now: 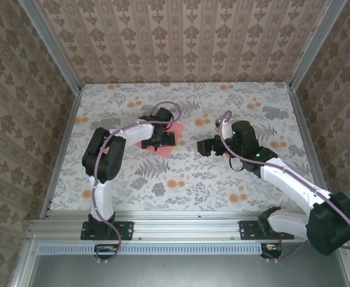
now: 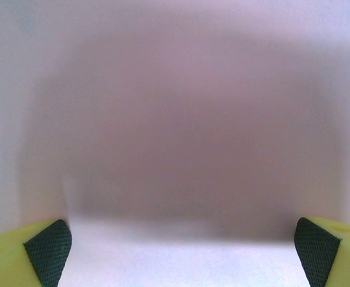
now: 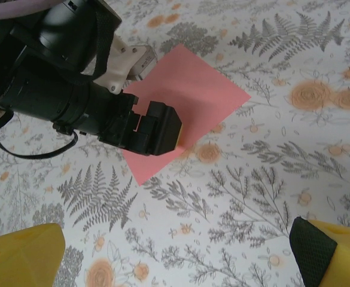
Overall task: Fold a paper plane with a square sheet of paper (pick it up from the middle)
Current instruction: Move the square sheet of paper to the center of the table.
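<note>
A blurred pinkish sheet of paper (image 2: 175,107), shadowed across the middle, lies close under the left fingers (image 2: 43,254), spread wide apart

The left arm (image 1: 101,200) and right arm (image 1: 288,179) share white links, bulky black joints and looping purple cables (image 1: 166,105). The left gripper (image 2: 180,251) has yellow fingers (image 2: 4,258) faced with black cross-hatched pads (image 2: 48,251).

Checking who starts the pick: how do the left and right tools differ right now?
The left tool is down over the sheet; the right tool is beside it, over the flowered table. The left wrist view is a close pink blur, so the left tool looks very near the sheet; the right tool's view is sharp, so it seems higher. Shared: both are open and hold nothing.
</note>
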Robot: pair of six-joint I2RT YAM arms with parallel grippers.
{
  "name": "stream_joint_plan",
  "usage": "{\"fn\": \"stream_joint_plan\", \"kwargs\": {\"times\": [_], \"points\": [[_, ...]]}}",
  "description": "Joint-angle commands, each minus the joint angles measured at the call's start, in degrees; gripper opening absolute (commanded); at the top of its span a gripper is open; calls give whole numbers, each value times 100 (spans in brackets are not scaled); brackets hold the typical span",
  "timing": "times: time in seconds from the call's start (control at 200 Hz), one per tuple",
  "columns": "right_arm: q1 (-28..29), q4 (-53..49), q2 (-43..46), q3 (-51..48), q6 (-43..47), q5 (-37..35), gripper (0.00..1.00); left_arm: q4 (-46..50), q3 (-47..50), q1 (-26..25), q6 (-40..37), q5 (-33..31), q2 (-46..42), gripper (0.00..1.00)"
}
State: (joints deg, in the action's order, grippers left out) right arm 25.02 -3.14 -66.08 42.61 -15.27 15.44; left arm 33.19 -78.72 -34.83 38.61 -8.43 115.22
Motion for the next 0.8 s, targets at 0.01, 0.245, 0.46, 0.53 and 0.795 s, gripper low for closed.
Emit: {"fn": "stream_joint_plan", "kwargs": {"times": [0.01, 0.245, 0.46, 0.53, 0.795], "points": [[14, -538, 315, -110, 146, -30, 100, 783, 165, -419, 1334, -67, -38, 100], [-117, -1065, 799, -341, 225, 17, 100, 1187, -98, -1042, 2394, -98, -201, 100], [-179, -1119, 1008, -525, 209, 221, 100, 1538, -669, -1198, 1575, -394, -419, 100], [-181, -1101, 1075, -559, 202, 270, 100, 1450, -791, -1137, 446, -576, -477, 100], [-188, -1036, 1220, -613, 62, 314, 100, 1245, -739, -495, -2794, -156, -325, 100]]}}
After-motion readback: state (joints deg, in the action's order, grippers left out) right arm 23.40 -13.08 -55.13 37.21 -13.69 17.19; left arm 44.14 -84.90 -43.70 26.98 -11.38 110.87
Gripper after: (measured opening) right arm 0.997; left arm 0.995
